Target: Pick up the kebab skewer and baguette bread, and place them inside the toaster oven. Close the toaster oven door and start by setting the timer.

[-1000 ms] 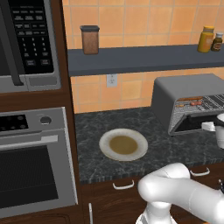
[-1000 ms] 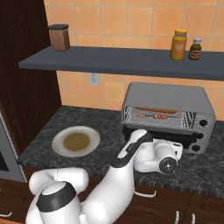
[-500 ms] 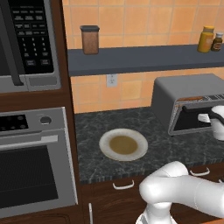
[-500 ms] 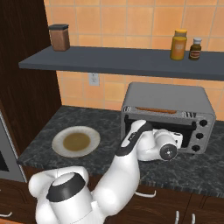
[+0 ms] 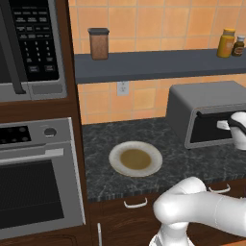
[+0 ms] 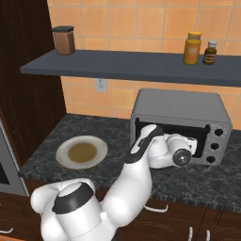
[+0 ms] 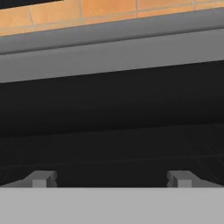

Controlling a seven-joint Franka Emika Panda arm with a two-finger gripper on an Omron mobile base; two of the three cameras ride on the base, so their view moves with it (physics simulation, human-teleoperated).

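toaster oven (image 6: 181, 109): grey matte box, rounded top edges, three round knobs down its right side. toaster oven door (image 5: 215, 129): flat dark glass in a grey frame, looks shut or nearly so. In the hand view the glass (image 7: 112, 127) sits right in front of the camera, grey frame bar above it.

end effector (image 7: 112, 178): fingers spread wide, nothing between them, right up at the door glass.

Skewer and baguette: can't see either through the dark glass.

table (image 5: 173, 158): dark speckled stone, dark wood cabinets below. Round cream plate (image 6: 82, 152) with a brown centre sits well left of the toaster oven.

Room: orange tile wall, grey shelf (image 6: 132, 66) carrying a brown canister (image 6: 64, 40) and two bottles (image 6: 192, 47). Black microwave (image 5: 29, 45) above a steel built-in oven (image 5: 36, 178) at left.
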